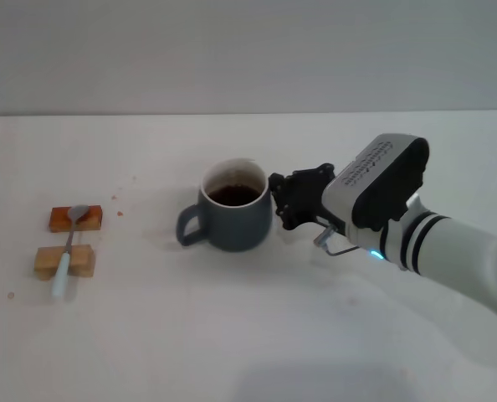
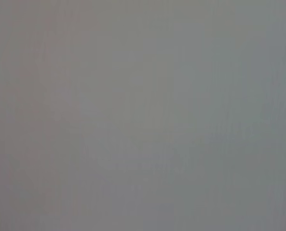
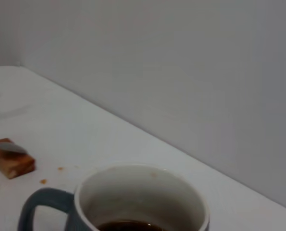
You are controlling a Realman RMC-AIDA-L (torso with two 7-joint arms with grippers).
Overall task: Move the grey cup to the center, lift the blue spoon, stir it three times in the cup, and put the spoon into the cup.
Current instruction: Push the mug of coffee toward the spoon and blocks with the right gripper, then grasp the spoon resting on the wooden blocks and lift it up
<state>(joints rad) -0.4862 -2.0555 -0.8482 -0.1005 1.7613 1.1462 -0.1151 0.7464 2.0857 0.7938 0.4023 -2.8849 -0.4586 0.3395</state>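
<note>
Spoon (image 1: 69, 249) on blocks (image 1: 65, 260), left of cup (image 1: 232, 206)

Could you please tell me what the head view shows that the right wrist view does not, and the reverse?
Only the head view shows the whole slim blue spoon lying across two wooden blocks, the nearer wooden block, and the right gripper beside the mug. Only the right wrist view shows the mug's white inner wall up close. Both show the rounded dark grey mug holding dark liquid, the farther wooden block and the white table.

The right hand (image 1: 275, 201) sits tight against the grey cup (image 1: 236, 216), its fingers' spread indiscernible; the wrist view crops the cup's base.
</note>
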